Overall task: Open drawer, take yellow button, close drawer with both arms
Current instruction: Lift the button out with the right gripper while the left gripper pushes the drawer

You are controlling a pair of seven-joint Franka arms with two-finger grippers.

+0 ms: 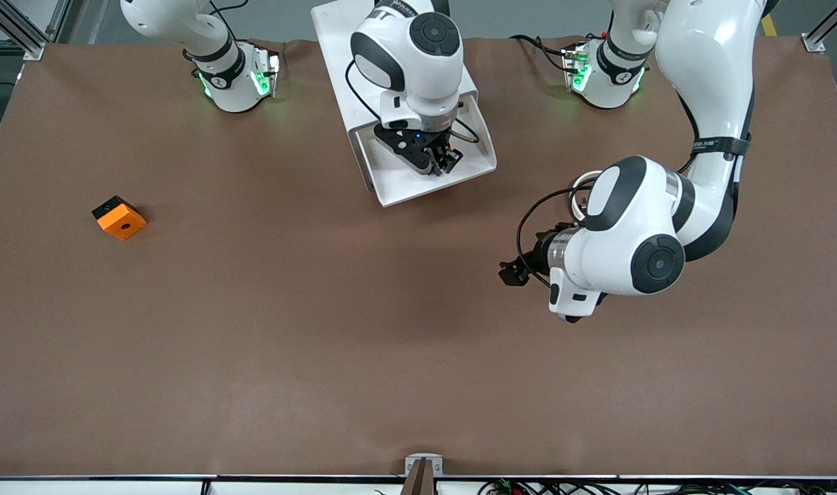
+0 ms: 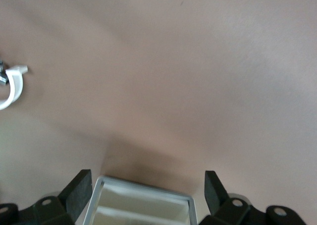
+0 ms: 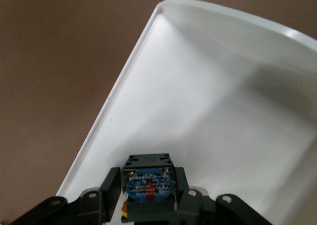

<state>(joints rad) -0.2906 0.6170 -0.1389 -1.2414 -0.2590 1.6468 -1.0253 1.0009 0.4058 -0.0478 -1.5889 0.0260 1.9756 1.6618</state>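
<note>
No legible writing shows on any item. An orange block (image 1: pixel 119 218) with a hole lies on the brown counter (image 1: pixel 288 330) at about 9 o'clock, toward the right arm's end. At 12 o'clock the drawer (image 1: pixel 398 182) stands pulled out of the white cabinet (image 1: pixel 336 41). The right gripper (image 1: pixel 440 163) is inside the drawer, its jaws pinching the button (image 3: pixel 148 183). The left gripper (image 1: pixel 511 273) waits over bare counter at 3 o'clock, jaws spread, holding nothing.
</note>
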